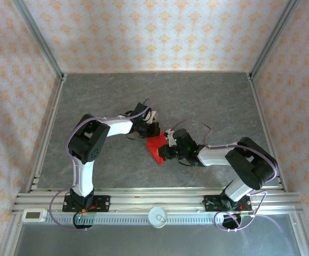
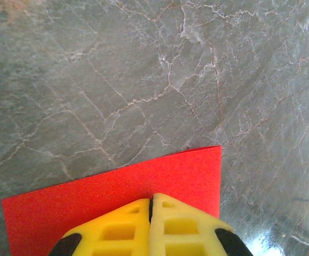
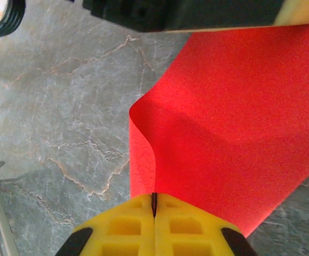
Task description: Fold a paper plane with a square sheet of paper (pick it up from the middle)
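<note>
With the right gripper pinching a raised curl at one edge of the square sheet of paper and the left gripper pressed shut, tips on the sheet's opposite edge, I'd pin that edge and draw the curl across squarely.

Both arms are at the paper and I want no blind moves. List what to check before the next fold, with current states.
1. The right jaws shut on the square sheet of paper: ok.
2. The left jaws shut: ok.
3. The left jaws actually pinching the sheet: cannot tell.
4. Sheet lying flat: not ok, it bulges up beside the right jaws.
5. Sheet's far corner ahead of the left jaws untorn: ok.
</note>
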Available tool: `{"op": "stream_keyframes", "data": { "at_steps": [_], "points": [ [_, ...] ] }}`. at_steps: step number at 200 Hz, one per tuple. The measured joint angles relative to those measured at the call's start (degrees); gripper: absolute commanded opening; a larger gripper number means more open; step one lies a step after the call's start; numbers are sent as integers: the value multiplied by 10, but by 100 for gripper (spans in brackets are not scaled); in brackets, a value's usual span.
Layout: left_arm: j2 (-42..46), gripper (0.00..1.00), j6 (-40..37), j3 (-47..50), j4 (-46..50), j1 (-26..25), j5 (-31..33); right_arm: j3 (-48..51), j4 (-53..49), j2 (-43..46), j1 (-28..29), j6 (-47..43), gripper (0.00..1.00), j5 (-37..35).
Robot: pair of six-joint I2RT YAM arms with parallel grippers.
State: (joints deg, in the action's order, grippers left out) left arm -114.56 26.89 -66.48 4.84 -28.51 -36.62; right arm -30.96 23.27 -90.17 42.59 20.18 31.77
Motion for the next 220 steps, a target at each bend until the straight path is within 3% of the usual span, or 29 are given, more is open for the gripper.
{"op": "stream_keyframes", "data": {
  "at_steps": [220],
  "points": [
    [4, 5, 0, 10, -15, 0, 0, -26, -59, -21, -3, 13, 1, -46]
  ]
}}
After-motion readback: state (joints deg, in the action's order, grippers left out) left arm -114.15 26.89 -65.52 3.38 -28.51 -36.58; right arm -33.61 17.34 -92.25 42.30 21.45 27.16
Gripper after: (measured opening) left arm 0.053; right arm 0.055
